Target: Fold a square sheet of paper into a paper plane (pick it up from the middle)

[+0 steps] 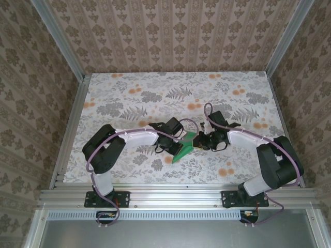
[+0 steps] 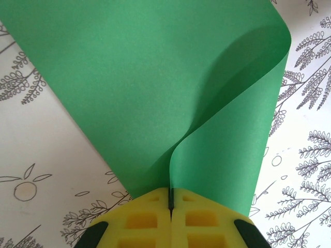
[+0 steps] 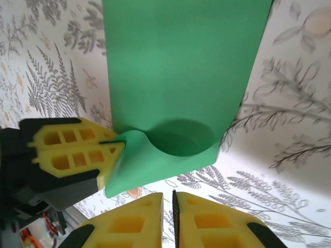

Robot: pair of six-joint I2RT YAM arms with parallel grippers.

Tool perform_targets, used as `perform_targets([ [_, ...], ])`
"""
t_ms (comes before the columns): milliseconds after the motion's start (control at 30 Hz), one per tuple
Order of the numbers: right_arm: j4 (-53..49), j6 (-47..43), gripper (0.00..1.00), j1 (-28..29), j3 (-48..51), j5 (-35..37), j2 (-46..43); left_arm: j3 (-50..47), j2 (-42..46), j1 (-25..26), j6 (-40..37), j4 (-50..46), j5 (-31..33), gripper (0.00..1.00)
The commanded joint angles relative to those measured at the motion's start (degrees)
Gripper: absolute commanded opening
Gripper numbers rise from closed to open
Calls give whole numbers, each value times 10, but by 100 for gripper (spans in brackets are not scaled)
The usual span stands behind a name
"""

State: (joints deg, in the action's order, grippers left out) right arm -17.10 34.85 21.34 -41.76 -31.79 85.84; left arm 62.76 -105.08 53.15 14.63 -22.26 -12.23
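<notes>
Centrally, on the floral-patterned tabletop [image 1: 129, 93], the two black-and-white arms reach inward and meet over a square sheet of bright-green paper [image 1: 182, 150]. It lies near the middle of the table, a little towards the near edge. The left gripper [image 2: 169, 194] has its yellow pads pressed tight on one edge of the sheet, and the paper runs straight into the seam between them. From that pinch the sheet rises and bows, one side curling over in a soft fold while the rest spreads away across the table. In the right wrist view the clamped part puckers into a small hump beside the left gripper's pads. The right gripper [image 3: 168, 201] sits just short of the sheet's nearest edge, its yellow pads drawn almost together with only a thin slit between them and no paper in it
</notes>
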Motion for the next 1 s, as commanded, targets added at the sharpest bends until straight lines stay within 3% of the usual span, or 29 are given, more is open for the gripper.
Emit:
perform_targets([
  [0,94,73,14,15,21,-28,-11,14,-9,-5,-17,-7,-9,4],
  [200,144,114,14,35,40,-13,1,19,-14,-5,-5,-4,-16,4],
  [600,84,86,15,23,32,37,-11,26,-19,-5,27,2,-28,4],
  [767,18,48,14,10,-36,73,6,26,-19,-5,20,-9,-17,4],
  [967,-57,-3,12,4,-139,131,84,26,-18,-5,19,-7,-18,4],
])
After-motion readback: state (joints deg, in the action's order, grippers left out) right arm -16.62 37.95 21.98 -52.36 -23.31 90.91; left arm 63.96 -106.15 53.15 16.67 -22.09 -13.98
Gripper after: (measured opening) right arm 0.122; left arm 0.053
